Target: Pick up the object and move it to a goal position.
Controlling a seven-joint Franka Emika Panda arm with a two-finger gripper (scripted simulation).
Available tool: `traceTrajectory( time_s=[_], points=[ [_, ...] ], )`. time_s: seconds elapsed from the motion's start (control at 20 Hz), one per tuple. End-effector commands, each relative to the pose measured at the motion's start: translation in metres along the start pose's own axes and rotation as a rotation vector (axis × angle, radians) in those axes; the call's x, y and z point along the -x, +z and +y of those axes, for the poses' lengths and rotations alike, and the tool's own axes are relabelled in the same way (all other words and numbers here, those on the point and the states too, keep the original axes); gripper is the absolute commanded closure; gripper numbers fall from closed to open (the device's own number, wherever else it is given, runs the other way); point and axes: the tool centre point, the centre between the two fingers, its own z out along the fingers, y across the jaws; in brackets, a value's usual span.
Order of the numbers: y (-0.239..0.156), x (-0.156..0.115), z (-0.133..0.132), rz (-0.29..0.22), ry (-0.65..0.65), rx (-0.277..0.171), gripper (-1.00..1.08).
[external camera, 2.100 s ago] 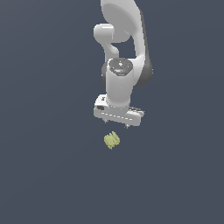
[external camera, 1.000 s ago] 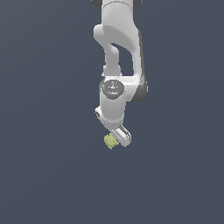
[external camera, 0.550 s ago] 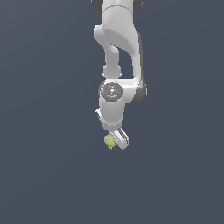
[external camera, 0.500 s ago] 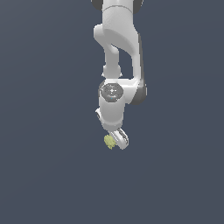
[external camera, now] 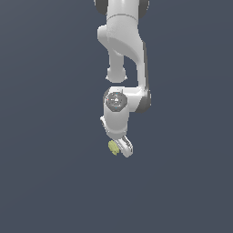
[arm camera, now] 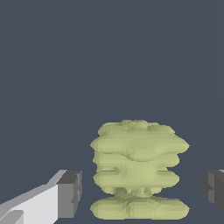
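The white arm hangs over a plain dark surface. The gripper [arm camera: 140,192] stands wide, its dark finger pads [arm camera: 70,192] clear of the object [arm camera: 139,168] on both sides. The ridged yellow-green object [external camera: 113,147] sits between them, ungripped. No readable lettering or marking appears anywhere.

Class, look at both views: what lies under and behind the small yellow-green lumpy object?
Only flat grey floor shows behind the object. The open pincer flanks it, each finger apart from it. Its underside is hidden; in the exterior view the pincer covers part of it.
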Motion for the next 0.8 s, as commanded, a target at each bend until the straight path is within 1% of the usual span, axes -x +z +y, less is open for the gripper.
traceTrajectory(
  time_s=[0.0,0.15,0.35,0.4,0.75],
  points=[
    [0.014,0.001,0.001,-0.001,0.001,0.001,-0.92],
    [0.025,0.000,0.001,-0.001,0.003,0.001,-0.92],
    [0.028,0.000,0.000,-0.001,0.003,0.001,-0.92],
    [0.028,0.000,0.000,-0.001,0.003,0.001,1.08],
    [0.028,0.000,0.000,-0.001,0.003,0.001,1.08]
  ],
)
